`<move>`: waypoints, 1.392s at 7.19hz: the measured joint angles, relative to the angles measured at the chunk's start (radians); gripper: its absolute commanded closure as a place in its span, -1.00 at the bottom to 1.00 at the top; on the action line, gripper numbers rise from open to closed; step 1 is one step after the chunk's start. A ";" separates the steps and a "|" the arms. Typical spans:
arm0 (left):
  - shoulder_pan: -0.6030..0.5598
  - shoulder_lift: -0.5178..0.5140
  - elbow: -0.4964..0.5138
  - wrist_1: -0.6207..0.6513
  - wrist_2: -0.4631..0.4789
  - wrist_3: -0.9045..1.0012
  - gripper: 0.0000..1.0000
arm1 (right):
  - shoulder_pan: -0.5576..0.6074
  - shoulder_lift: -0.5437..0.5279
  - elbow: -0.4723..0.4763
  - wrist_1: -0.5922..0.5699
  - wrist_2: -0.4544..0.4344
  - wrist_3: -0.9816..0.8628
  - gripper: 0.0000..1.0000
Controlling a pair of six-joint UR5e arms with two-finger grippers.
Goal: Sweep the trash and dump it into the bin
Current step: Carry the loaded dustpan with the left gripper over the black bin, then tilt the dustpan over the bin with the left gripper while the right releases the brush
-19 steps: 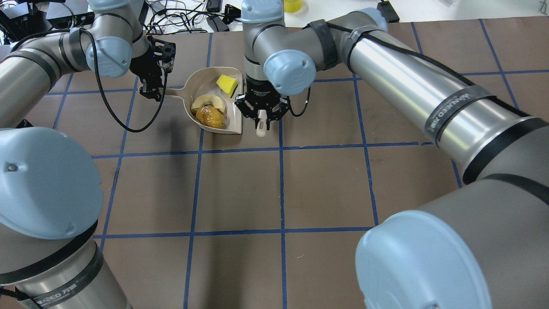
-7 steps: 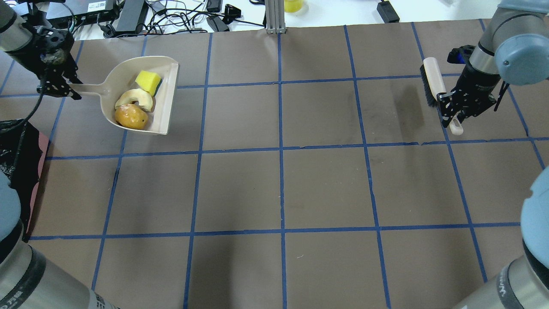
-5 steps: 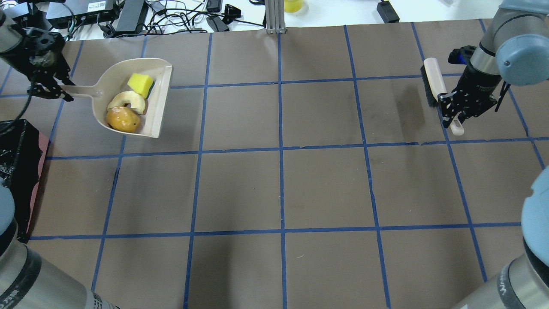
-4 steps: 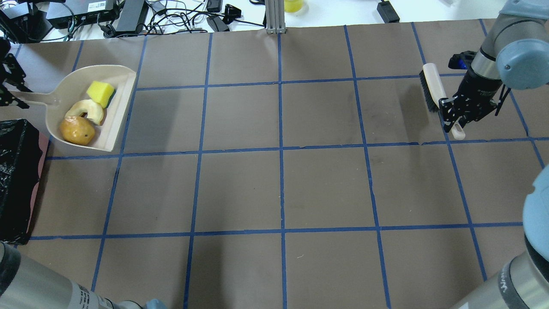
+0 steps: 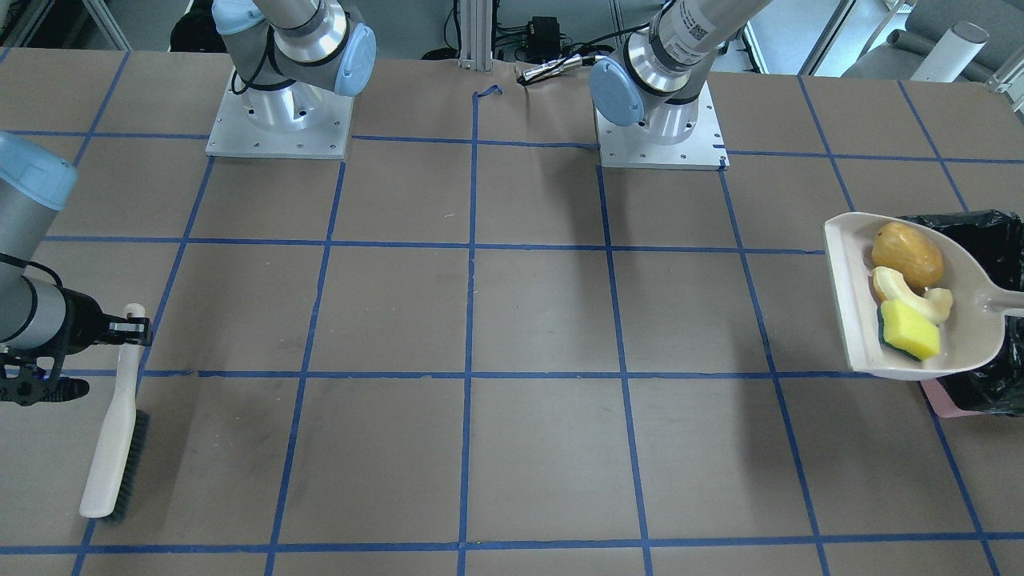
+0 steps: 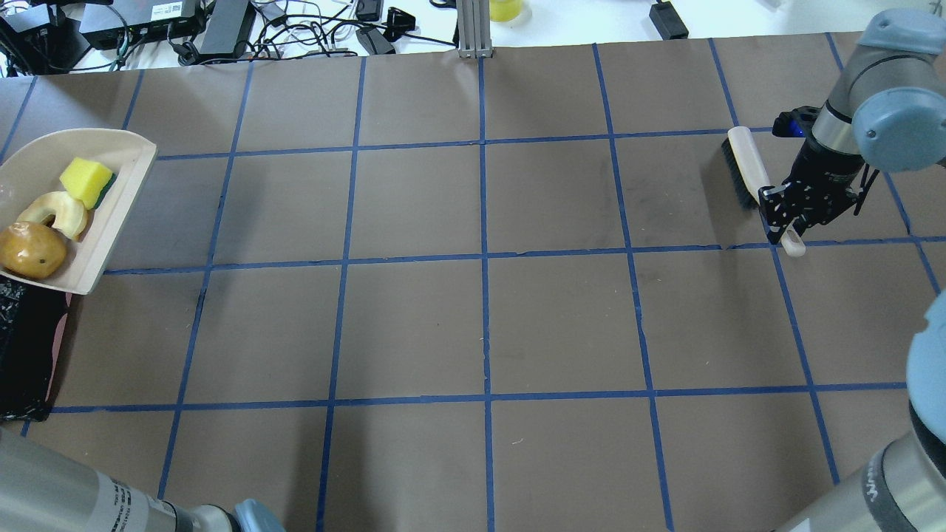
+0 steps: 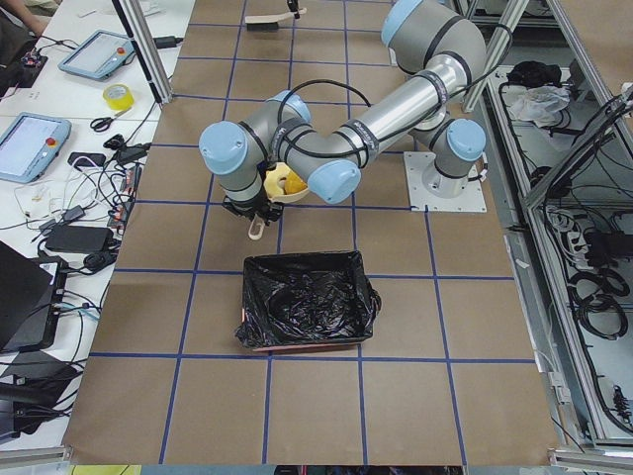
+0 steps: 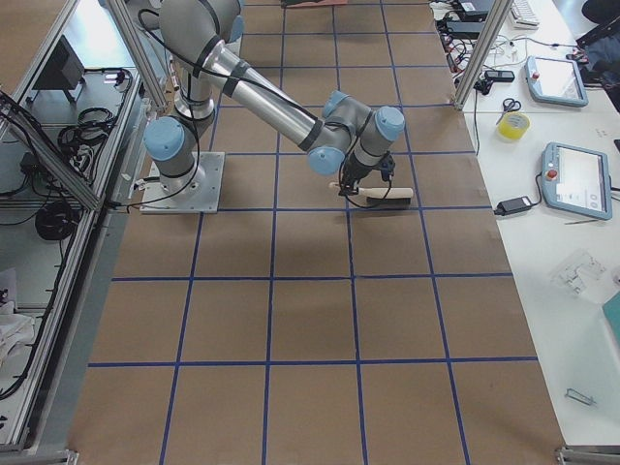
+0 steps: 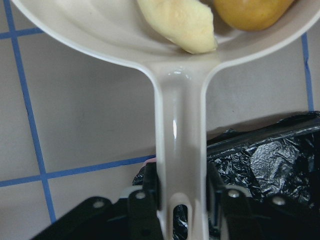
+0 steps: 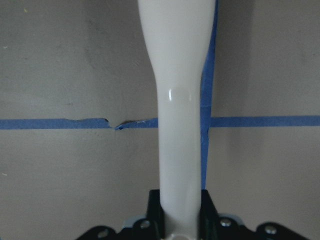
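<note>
My left gripper (image 9: 181, 190) is shut on the handle of the beige dustpan (image 6: 111, 214), held level above the table's left end. In the pan lie the golden-brown lump (image 6: 29, 250), the pale crescent slice (image 6: 55, 213) and the yellow sponge (image 6: 85, 181). The pink bin with its black bag (image 6: 26, 355) stands right beside it; the pan's handle (image 9: 177, 125) is over the bin's rim (image 9: 265, 155). My right gripper (image 6: 789, 222) is shut on the handle of a brush (image 6: 743, 162) at the far right.
Cables and electronics (image 6: 222, 29) lie beyond the table's far edge. Both arm bases (image 5: 280, 120) stand on the robot's side. The brown mat has a blue tape grid (image 6: 484, 258).
My left arm has carried the dustpan with the trash leftward to the bin's edge. My right arm has taken the brush from the pan to the far right and lowered it slightly.
</note>
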 measured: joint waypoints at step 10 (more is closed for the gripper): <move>0.187 -0.153 0.145 0.297 0.097 0.653 0.60 | -0.009 -0.062 -0.009 0.003 0.014 0.023 -0.99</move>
